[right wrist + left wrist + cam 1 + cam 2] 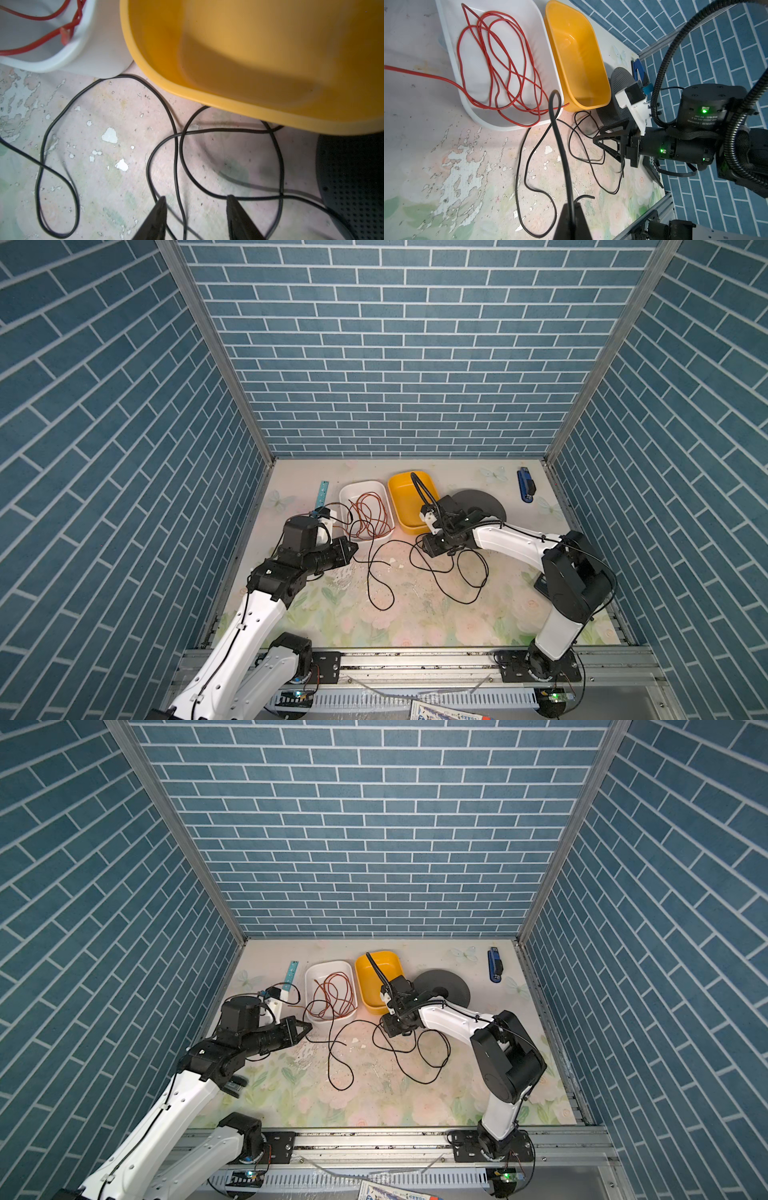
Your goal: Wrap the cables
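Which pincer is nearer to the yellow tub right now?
Right. The right pincer hangs open just short of the yellow tub's near end. The left pincer, shut on the black cable, sits by the white tub's near corner, farther off.

Two tubs stand on the desk (436, 614): one white tub (360, 485) and one yellow tub (401, 497) just beside it. One red wire (458, 49) lies mostly inside the white tub, and one black cable (176, 158) loops in front of it. One blue strip (321, 495) lies on the white tub's other side. Farther from the white tub, past the yellow one, are one dark disc (484, 502) and one blue stapler (526, 486). There are two grippers: the left gripper (354, 548) and the right gripper (196, 200).
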`<state>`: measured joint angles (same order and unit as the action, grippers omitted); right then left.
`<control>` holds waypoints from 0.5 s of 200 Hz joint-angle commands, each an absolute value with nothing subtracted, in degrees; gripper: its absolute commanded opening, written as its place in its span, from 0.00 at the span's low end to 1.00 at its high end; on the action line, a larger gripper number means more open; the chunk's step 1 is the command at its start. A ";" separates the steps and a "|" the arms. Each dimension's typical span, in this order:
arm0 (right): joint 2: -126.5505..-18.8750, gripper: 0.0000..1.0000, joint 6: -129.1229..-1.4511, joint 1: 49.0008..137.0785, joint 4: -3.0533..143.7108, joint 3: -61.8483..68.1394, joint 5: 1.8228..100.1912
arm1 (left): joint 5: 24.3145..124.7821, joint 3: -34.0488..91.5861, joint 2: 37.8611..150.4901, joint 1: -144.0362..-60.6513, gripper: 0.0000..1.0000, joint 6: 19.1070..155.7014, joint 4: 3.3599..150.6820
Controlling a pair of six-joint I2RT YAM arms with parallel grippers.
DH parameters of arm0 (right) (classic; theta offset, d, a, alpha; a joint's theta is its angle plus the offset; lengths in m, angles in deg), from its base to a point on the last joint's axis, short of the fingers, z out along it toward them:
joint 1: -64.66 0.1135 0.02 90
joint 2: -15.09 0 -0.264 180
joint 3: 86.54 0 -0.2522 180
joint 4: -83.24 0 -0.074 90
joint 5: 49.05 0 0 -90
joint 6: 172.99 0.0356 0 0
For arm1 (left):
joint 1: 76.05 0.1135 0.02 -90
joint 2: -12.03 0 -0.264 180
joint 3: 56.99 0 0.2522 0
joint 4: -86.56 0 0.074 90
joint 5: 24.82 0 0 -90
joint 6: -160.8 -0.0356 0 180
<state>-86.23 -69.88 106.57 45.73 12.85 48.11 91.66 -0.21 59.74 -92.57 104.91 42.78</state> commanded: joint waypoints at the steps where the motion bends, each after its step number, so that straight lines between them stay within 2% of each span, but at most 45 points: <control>1: -88.36 0.47 -73.07 107.24 46.29 9.94 49.00 | 92.51 -0.87 58.71 -92.05 0.00 105.24 43.55; 57: -93.74 0.35 -73.66 107.61 46.28 8.69 45.66 | 92.86 -0.95 57.35 -91.69 0.00 104.88 41.87; 66: -93.98 0.29 -73.49 107.71 46.51 8.76 44.40 | 92.78 -0.96 56.96 -91.62 0.00 104.90 41.54; 88: -93.21 0.07 -72.89 107.79 45.97 9.15 42.83 | 92.77 -1.00 56.35 -91.31 0.00 104.67 40.87; 100: -91.41 0.00 -72.24 107.79 45.51 10.00 42.07 | 92.78 -0.79 56.29 -91.10 0.00 104.51 40.60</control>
